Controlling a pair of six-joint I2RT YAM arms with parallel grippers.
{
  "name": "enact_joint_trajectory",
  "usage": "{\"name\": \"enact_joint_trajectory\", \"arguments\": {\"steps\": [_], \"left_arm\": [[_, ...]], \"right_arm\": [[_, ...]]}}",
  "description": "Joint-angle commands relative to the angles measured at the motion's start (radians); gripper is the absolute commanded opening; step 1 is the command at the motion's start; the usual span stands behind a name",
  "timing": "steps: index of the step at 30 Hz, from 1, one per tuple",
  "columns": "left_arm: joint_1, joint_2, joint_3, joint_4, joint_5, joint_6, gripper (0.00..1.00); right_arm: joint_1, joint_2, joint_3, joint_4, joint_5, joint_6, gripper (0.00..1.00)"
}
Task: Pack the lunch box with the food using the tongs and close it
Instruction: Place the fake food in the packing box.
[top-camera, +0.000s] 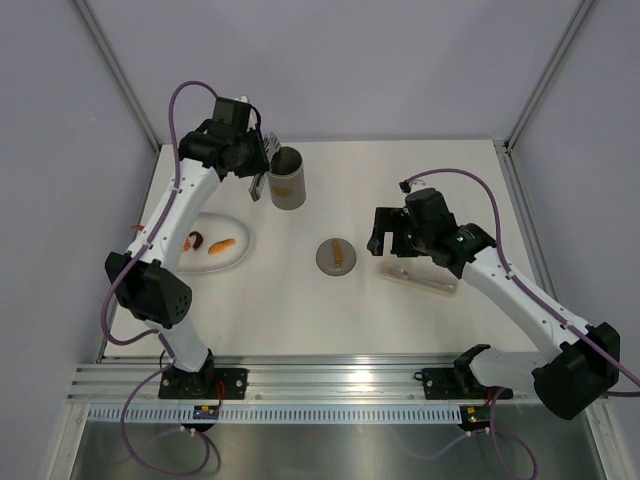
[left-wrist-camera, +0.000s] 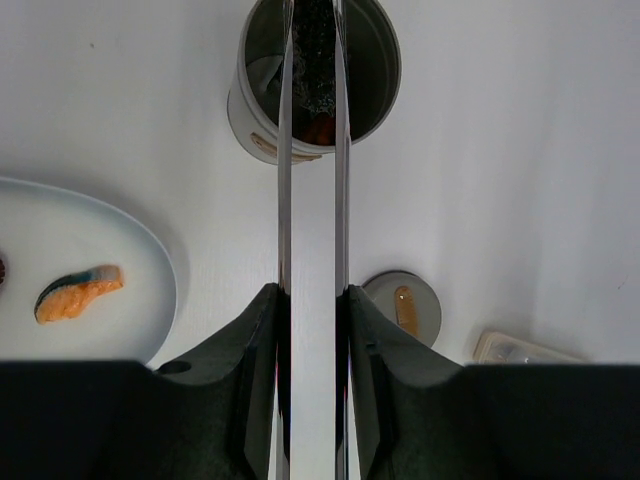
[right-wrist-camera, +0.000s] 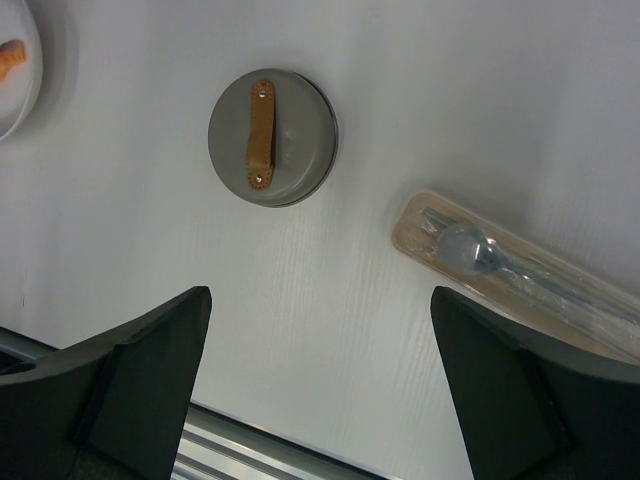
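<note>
The grey lunch box stands open at the back of the table. My left gripper is shut on the silver tongs, whose two arms run forward with their tips above the lunch box. An orange-red piece of food shows inside, between the tongs' arms. More food lies on the white plate: an orange piece and a red piece. The round grey lid with its tan strip lies flat mid-table. My right gripper hangs open above bare table, right of the lid.
The white oval plate lies left of centre, under the left arm. A flat tan packet in clear wrapping lies to the right of the lid, beneath the right arm. A metal rail runs along the table's near edge.
</note>
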Motion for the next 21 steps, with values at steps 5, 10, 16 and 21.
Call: {"name": "enact_joint_trajectory", "arguments": {"steps": [5, 10, 16, 21], "left_arm": [[-0.003, 0.040, 0.051, 0.080, 0.024, -0.008, 0.18], [-0.003, 0.049, 0.036, 0.091, 0.037, -0.011, 0.35], [-0.010, 0.040, 0.039, 0.090, 0.034, -0.011, 0.46], [-0.016, 0.024, 0.048, 0.076, 0.023, -0.008, 0.45]], "right_arm": [[-0.001, -0.010, 0.018, -0.008, 0.019, -0.001, 0.99], [-0.001, 0.000, 0.030, -0.010, 0.016, -0.005, 0.99], [-0.001, 0.009, 0.041, -0.010, 0.012, -0.005, 0.99], [-0.001, 0.012, 0.044, -0.011, 0.012, -0.004, 0.99]]}}
